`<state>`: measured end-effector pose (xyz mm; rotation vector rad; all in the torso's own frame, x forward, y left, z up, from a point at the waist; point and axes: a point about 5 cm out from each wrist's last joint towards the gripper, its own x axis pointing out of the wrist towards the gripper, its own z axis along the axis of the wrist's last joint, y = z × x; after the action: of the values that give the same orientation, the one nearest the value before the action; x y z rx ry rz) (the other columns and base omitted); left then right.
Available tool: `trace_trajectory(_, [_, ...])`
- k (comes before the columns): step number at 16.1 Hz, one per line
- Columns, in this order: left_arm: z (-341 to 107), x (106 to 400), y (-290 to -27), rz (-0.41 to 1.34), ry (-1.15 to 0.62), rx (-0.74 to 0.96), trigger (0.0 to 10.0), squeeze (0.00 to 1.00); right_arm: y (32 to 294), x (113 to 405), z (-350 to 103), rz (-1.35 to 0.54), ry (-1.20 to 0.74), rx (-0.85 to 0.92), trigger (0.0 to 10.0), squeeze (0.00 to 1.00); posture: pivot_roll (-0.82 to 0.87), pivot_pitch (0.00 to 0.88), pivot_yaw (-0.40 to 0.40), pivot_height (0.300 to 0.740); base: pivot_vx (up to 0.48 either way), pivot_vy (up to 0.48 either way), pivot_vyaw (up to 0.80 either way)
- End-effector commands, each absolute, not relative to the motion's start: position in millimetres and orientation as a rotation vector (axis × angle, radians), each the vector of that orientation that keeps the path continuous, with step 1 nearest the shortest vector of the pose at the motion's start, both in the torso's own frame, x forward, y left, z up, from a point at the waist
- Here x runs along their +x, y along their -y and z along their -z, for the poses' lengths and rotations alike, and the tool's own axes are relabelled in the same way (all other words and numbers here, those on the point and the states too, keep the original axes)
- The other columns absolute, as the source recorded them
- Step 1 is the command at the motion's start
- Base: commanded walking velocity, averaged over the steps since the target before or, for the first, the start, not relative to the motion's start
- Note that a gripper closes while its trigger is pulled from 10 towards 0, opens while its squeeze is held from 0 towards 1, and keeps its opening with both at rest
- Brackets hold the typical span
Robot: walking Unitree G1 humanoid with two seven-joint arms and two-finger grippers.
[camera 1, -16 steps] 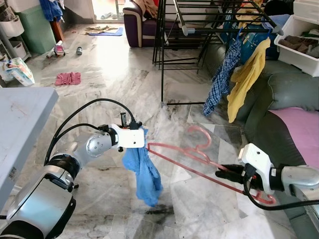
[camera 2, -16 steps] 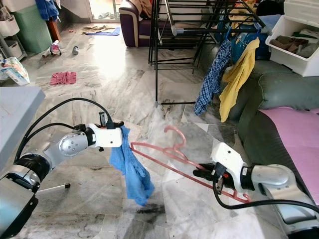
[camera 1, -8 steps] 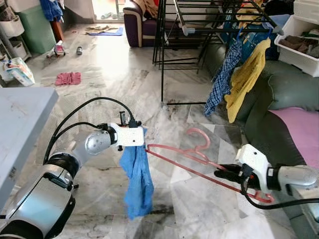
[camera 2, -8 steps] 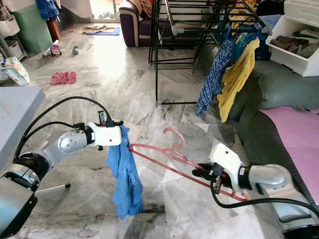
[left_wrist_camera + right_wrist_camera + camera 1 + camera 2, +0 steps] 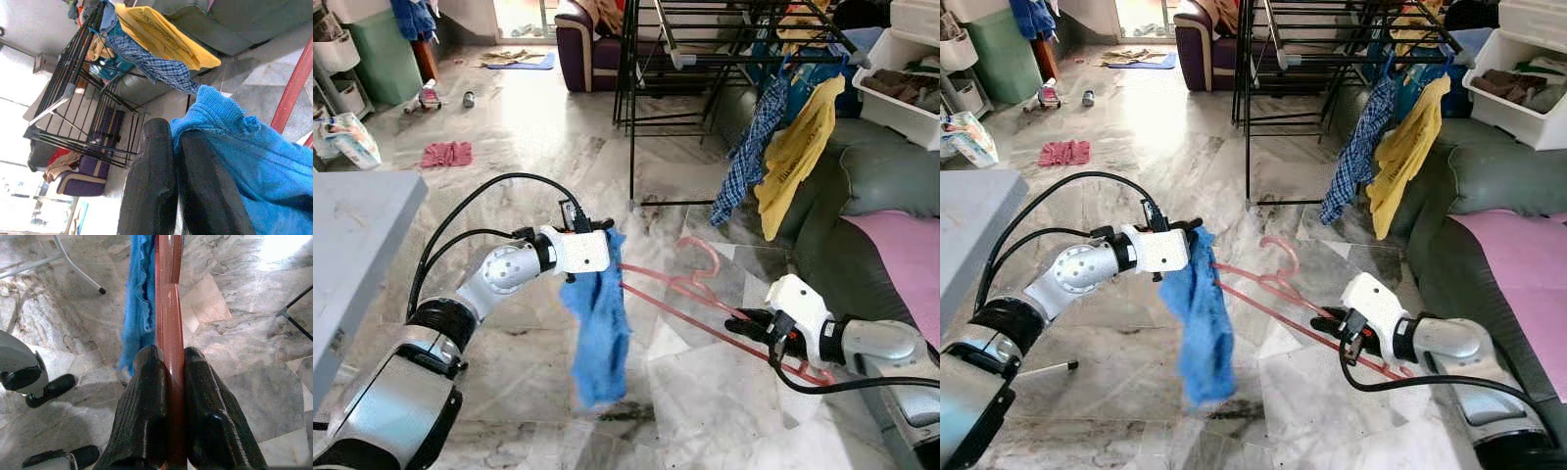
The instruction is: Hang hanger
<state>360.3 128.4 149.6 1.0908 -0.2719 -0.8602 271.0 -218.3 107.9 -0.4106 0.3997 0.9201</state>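
Right now your right claw is pinching the pink hanger by its bar, the long axis running leftward to your left claw. That one is clamping the blue cloth at the hanger's far tip, while the drying rack is standing well ahead.

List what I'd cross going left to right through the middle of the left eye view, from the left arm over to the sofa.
Left gripper → blue cloth hanging from it → pink hanger → right gripper clamped on the hanger's bar → dark sofa.

Blue cloth, pink-red hanger, yellow shirt, blue-checked shirt
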Motion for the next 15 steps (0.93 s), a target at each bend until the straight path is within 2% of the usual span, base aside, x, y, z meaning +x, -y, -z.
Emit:
trace_trajectory(1, [-144.1, 361.0, -136.1, 0.832, 0.232, 1.116, 10.0, 0.00, 219.3, 270.4, -118.3, -0.963, -0.395, -0.424, 10.0, 0.00, 0.06, 0.034, -0.025, 0.740, 0.000, 0.000, 0.00])
trace_trajectory(4, [-140.9, 362.9, -143.3, 0.806, 0.188, 1.130, 10.0, 0.00, 224.6, 266.8, -132.8, -0.995, -0.391, -0.399, 10.0, 0.00, 0.04, 0.034, -0.021, 0.740, 0.000, 0.000, 0.00])
trace_trajectory(7, [-153.5, 364.1, -130.5, 0.815, 0.262, 1.056, 10.0, 0.00, 225.0, 272.6, -128.2, -0.951, -0.380, -0.402, 10.0, 0.00, 0.04, 0.035, -0.021, 0.740, 0.000, 0.000, 0.00])
trace_trajectory(11, [-178.8, 360.4, -107.6, 0.841, 0.426, 0.959, 10.0, 0.00, 211.8, 275.2, -103.8, -0.930, -0.422, -0.323, 10.0, 0.00, 0.06, 0.038, -0.028, 0.740, 0.000, 0.000, 0.00])
trace_trajectory(14, [-194.5, 360.6, -104.5, 0.808, 0.479, 0.913, 10.0, 0.00, 211.8, 282.4, -93.8, -0.850, -0.442, -0.289, 10.0, 0.00, 0.06, 0.039, -0.035, 0.740, 0.000, 0.000, 0.00])
trace_trajectory(15, [-206.3, 363.6, -108.6, 0.747, 0.499, 0.870, 10.0, 0.00, 216.3, 284.3, -89.1, -0.799, -0.469, -0.263, 10.0, 0.00, 0.07, 0.042, -0.037, 0.740, 0.000, 0.000, 0.00])
